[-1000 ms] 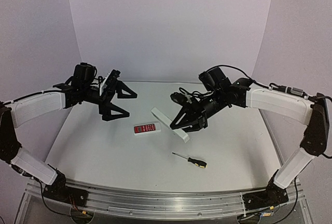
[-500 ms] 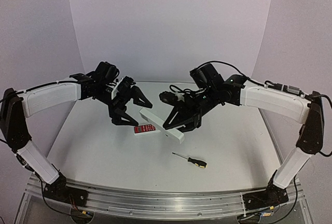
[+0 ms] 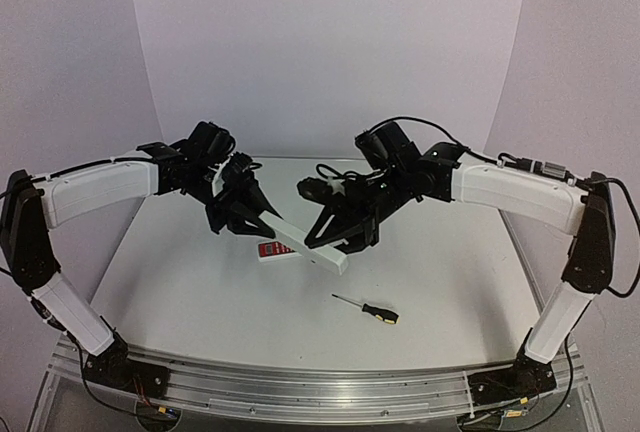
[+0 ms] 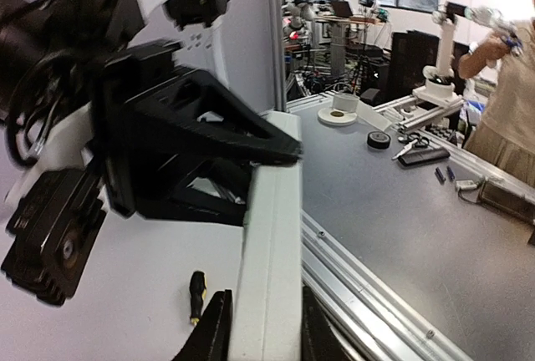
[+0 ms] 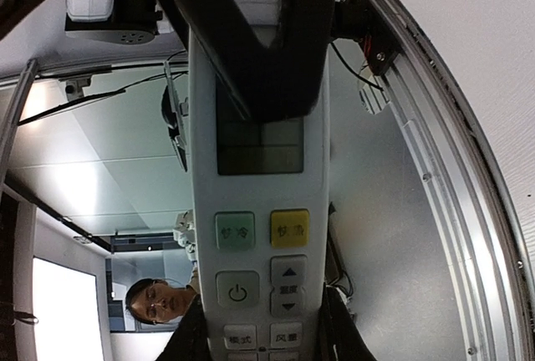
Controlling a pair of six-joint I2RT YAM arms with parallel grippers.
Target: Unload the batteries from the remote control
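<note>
The left gripper point(image 3: 264, 222) and right gripper point(image 3: 325, 242) both clamp the remote control point(image 3: 335, 260) above a white table point(image 3: 200, 292) bearing a red remote point(image 3: 270, 250) and screwdriver point(image 3: 368, 307), lilac walls point(image 3: 330, 42) behind.

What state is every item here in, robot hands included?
remote control: held off the table, tilted, screen blank.
right gripper: shut on the remote control.
left gripper: shut on the remote control's screen end.
red remote: lying on the table.
screwdriver: lying on the table, untouched.
batteries: not visible.
</note>
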